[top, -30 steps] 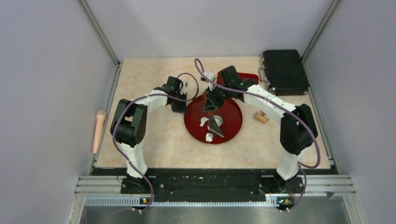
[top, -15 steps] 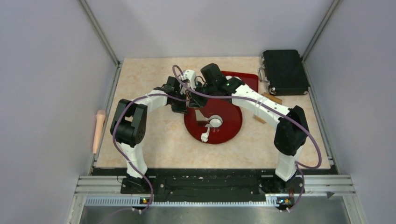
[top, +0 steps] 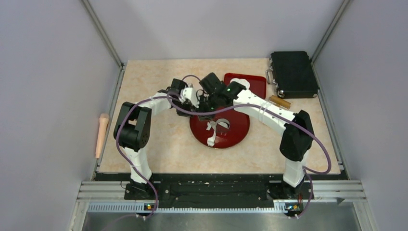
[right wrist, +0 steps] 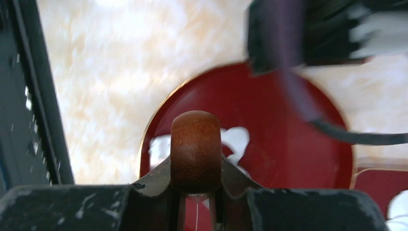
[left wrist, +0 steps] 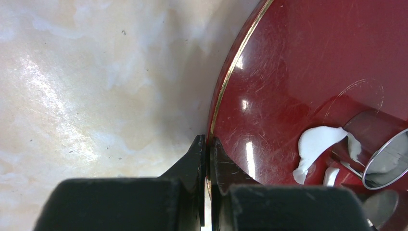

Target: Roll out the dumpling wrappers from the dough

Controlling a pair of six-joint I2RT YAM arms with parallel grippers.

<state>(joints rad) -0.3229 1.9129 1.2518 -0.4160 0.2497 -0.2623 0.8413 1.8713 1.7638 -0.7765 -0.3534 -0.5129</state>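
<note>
The red plate is pinched at its left rim by the clenched left gripper. A wooden-handled spatula is grasped by the right gripper above the plate. Ragged dough is seen beside a metal ring near the plate's middle.

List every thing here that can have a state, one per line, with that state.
Left end effector: shut on the rim of the round red plate.
Right end effector: shut on the brown wooden handle of a spatula.
Ragged white dough: lying in scraps on the plate.
Small metal ring: on the plate, among the scraps.
Black rectangular case: closed.
</note>
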